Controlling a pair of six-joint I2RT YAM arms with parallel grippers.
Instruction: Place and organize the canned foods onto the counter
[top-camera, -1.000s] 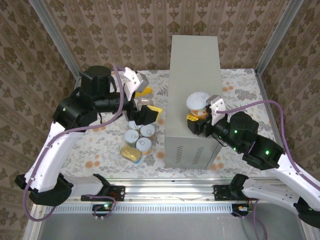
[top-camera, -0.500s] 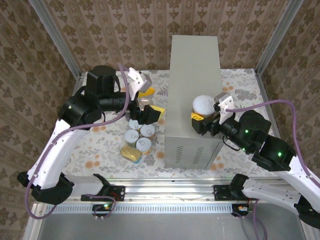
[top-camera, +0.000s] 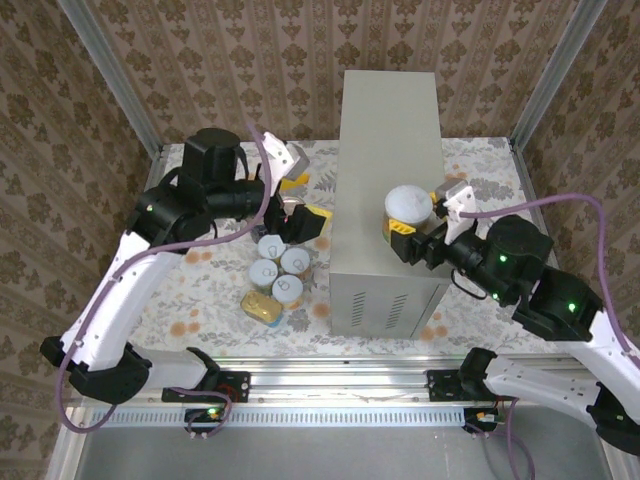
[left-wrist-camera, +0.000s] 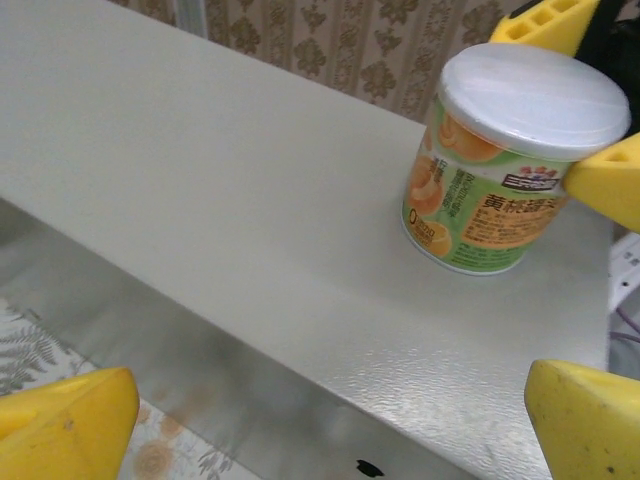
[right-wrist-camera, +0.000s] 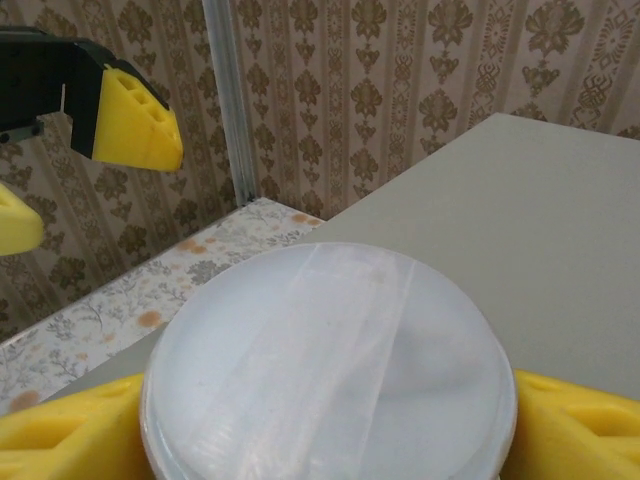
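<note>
The right tool is straddling the upright orange-labelled can at the near right of the surface, though whether it is clamping cannot be told, while the left tool, jaws wide apart, is hovering with the remaining cans at its 7 o'clock on the floral floor, nearer that arm.

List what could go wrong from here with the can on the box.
The green-and-orange white-lidded can stands near the right edge of the pale grey metal box; the right gripper, straddling it, could tip it off when withdrawing. The open left gripper hovers beside the box over the clustered small tins and could knock them over.
</note>
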